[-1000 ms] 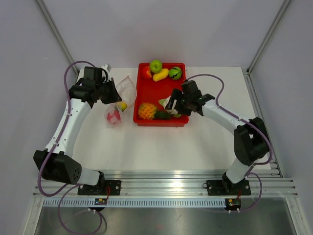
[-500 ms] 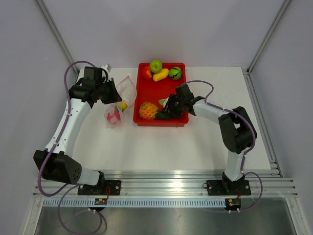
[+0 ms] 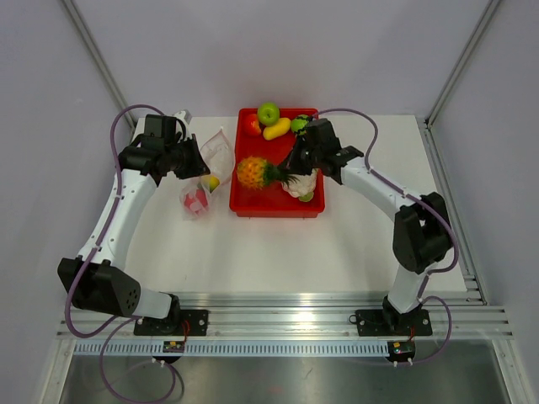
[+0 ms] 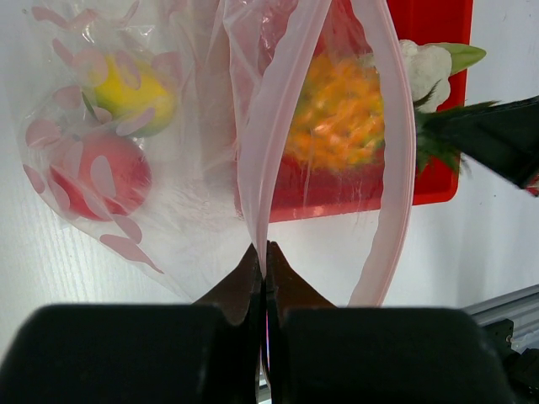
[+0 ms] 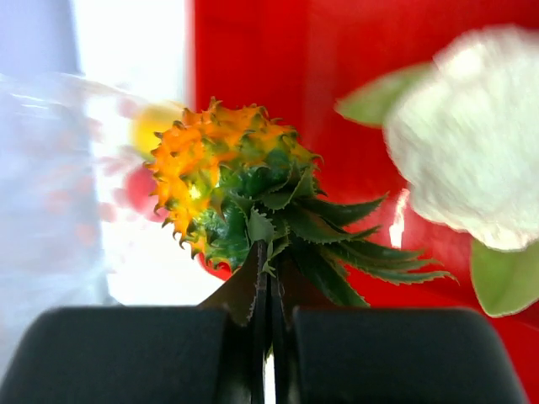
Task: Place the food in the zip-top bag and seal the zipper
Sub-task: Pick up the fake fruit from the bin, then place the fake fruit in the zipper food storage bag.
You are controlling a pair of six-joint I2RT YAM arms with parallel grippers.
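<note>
Left arm: from its base at the near left it runs up the left side of the table (image 3: 354, 244), bends at the far-left corner, and its wrist turns right toward the bag.
Left gripper (image 3: 195, 164): fingers pinched together on one edge of the zip-top bag (image 4: 168, 126), the film caught between the tips; the left wrist view shows no gap between them.
Zip-top bag: lies on the table just left of the red tray (image 3: 274, 207), with its mouth lifted and gaping toward the tray.
Zipper (image 4: 397, 168): unsealed; its two pink strips spread apart from the pinched point.
In the bag: a red fruit (image 4: 97, 172) and a yellow fruit (image 4: 135, 88), touching each other at the closed end.
Right arm: elbow raised at the right side, forearm reaching far and left across the tray, wrist angled toward the bag.
Right gripper (image 3: 295, 172): clamped on the green leaves of the pineapple (image 3: 250, 172), the orange body sticking out ahead of the fingers.
Pineapple: over the left half of the tray, near the bag's mouth but outside it; whether it touches the tray floor cannot be told.
Cauliflower (image 3: 305, 187): in the tray, just right of the pineapple's leaves.
Other food: a green apple (image 3: 269, 113) and more fruits at the tray's far end.
</note>
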